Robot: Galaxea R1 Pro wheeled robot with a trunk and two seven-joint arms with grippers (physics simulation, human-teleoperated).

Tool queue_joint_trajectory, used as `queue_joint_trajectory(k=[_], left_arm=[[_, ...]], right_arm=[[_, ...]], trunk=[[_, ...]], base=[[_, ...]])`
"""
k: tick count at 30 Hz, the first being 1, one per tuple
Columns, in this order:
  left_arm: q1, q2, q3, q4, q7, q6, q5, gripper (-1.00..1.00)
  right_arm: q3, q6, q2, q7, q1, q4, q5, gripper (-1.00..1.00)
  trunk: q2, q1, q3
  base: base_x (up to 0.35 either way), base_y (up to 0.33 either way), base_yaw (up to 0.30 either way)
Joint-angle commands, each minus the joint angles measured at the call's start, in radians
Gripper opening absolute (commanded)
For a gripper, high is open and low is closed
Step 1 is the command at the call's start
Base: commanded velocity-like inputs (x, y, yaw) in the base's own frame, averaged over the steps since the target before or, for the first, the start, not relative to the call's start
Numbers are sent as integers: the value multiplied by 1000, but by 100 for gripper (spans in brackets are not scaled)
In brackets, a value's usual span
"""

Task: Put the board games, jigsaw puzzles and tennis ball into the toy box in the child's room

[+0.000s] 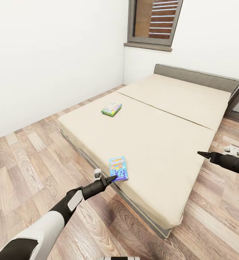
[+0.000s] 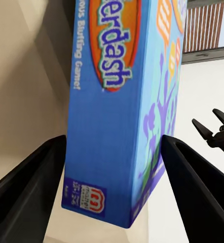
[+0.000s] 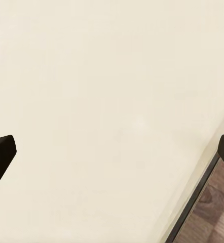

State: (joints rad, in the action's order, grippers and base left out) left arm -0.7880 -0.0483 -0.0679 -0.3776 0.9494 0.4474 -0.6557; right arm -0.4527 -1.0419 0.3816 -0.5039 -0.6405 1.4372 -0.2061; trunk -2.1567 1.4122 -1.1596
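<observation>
We have the left pincer [image 2: 114, 167] open astride the blue board game [image 1: 119, 168] at the bed [image 1: 162, 130] edge, the right pincer [image 1: 199, 153] open over the mattress; next, we judge, closing on it.

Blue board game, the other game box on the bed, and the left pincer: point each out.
Blue board game [image 1: 118, 168]: head view, middle of its lid.
Yellow-green game box [image 1: 111, 108]: head view, middle of its top.
Left pincer [image 1: 113, 177]: head view, between fingertips.
</observation>
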Motion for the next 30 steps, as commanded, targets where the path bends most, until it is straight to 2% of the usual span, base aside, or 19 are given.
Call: queue_joint_trajectory(k=[1,14,15,30], left_arm=[[0,1,-4,1,-1,1,-2,-100],[0,1,-3,2,0,1,-2,-100],[14,3,-3,-1,80,-9,-2,-100],[39,-3,-4,-39,105,14,-3,-100]], right_arm=[[-1,-5,0,-4,-1,0,0,100],[-1,-5,-9,-4,-1,0,0,100],[-3,-5,-34,-4,3,0,0,100],[6,-5,-38,-4,21,0,0,100]], trunk=[[0,0,-1],[0,0,-1],[0,0,-1],[0,0,-1]], base=[[0,0,0],[0,0,0],[0,0,0],[0,0,0]])
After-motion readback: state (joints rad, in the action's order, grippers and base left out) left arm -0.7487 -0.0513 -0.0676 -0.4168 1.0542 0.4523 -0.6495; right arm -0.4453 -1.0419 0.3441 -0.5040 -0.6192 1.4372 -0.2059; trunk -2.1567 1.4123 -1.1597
